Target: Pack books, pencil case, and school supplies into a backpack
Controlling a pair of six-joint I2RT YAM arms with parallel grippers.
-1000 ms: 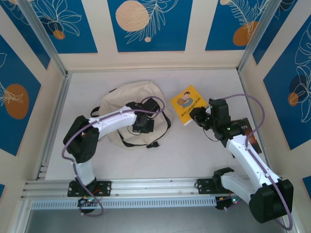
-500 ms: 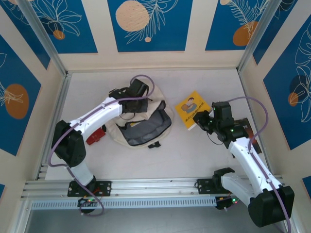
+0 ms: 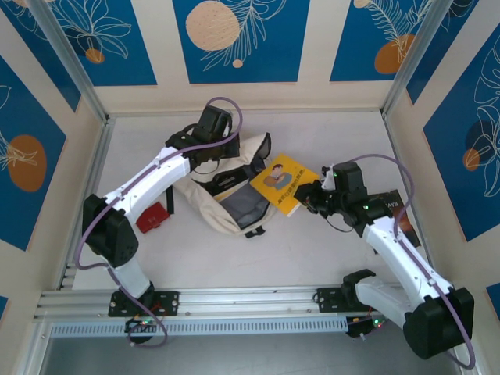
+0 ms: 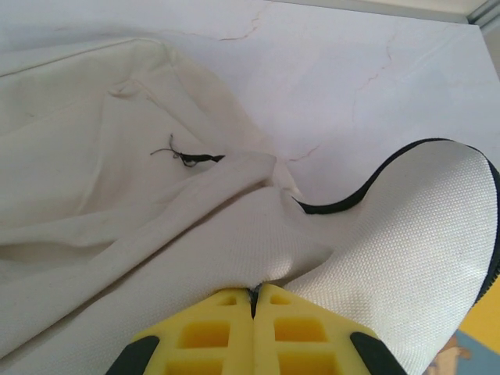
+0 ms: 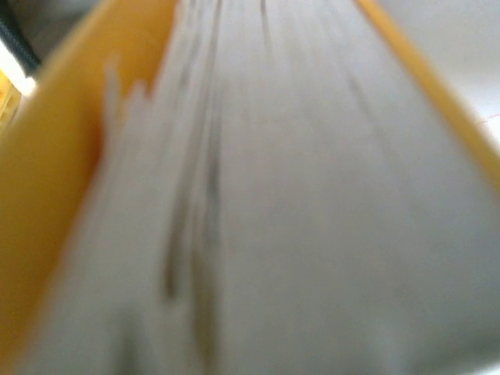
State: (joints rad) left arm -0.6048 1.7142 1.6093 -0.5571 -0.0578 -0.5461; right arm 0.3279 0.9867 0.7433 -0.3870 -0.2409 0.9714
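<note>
The step in hand was loading a book into the backpack (image 3: pixel 223 205). The left claw (image 3: pixel 212 160) was pressed together on a fold of the pack's cream cloth at its far rim; in the left wrist view the yellow fingertips (image 4: pixel 226 308) met with fabric pinched between them, and the flap was lifted so the grey lining gaped toward the right arm. The right claw (image 3: pixel 306 195) was clamped on the near-right edge of the yellow book (image 3: pixel 280 181), which hung tilted with its far-left corner over the mouth of the pack, not yet inside. The right wrist view showed the book's page edges (image 5: pixel 258 203) between yellow covers, blurred. The next move seemed to call for sliding the book leftward and down into the opening while the left claw kept the rim raised, letting go only once most of the cover had passed the zipper line. The black straps and the sagging near wall of the pack could catch the leading corner. A dark book (image 3: pixel 394 205) lay on the tabletop (image 3: pixel 336 141) under the right arm, and a small red thing (image 3: pixel 152 217) lay left of the pack under the left arm, both apparently waiting.
</note>
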